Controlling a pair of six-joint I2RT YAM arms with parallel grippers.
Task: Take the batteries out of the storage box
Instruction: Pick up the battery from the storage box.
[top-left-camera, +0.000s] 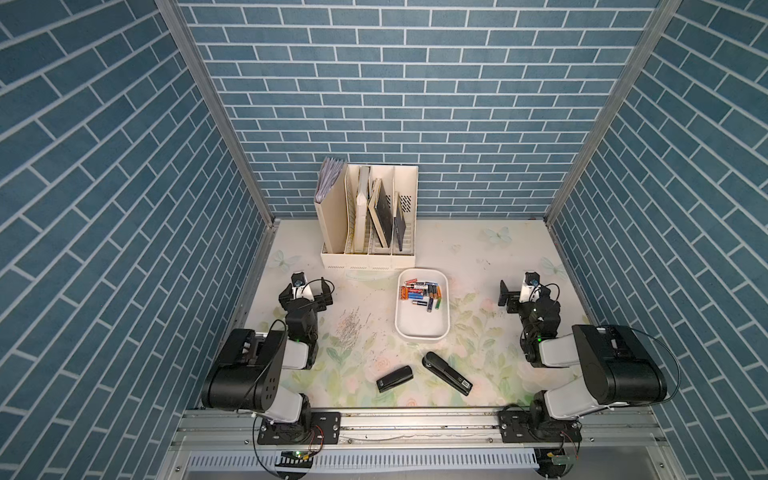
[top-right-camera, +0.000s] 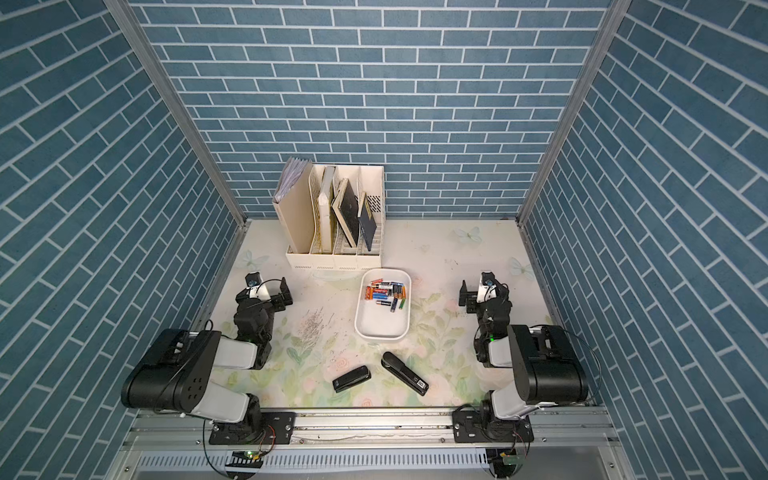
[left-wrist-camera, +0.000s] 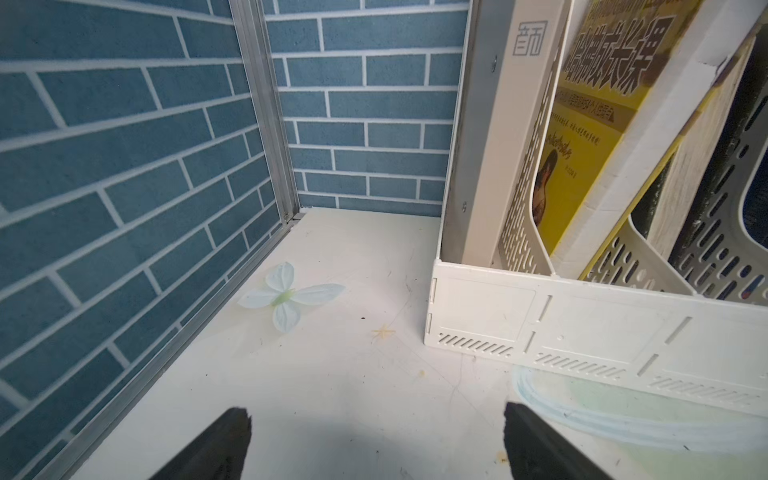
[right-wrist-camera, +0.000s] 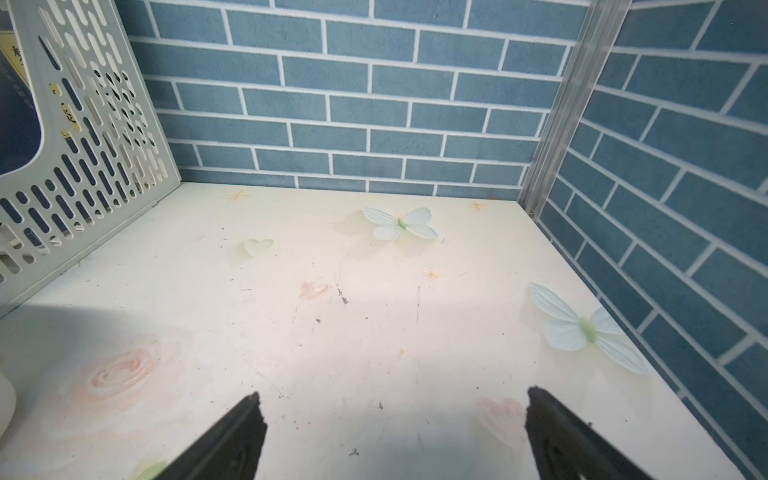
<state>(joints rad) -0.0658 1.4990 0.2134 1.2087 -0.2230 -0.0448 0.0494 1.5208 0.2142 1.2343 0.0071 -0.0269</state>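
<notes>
The left gripper (left-wrist-camera: 376, 415) and right gripper (right-wrist-camera: 395, 397) are idling well clear of the storage box (top-left-camera: 420, 332), one on its left and one on its right, jaws spread wide and gripping nothing. The batteries (top-left-camera: 422, 293) are lying heaped in the box's far end. The first pick looks not yet begun; it is calling for one gripper to swing over the box and drop onto a single cell.

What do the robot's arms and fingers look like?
The left arm and right arm match: black joint housings, pale grey link covers, thin black cables looping at the wrists, a small green light each. The fingers are matte black, tapering to blunt tips.
</notes>
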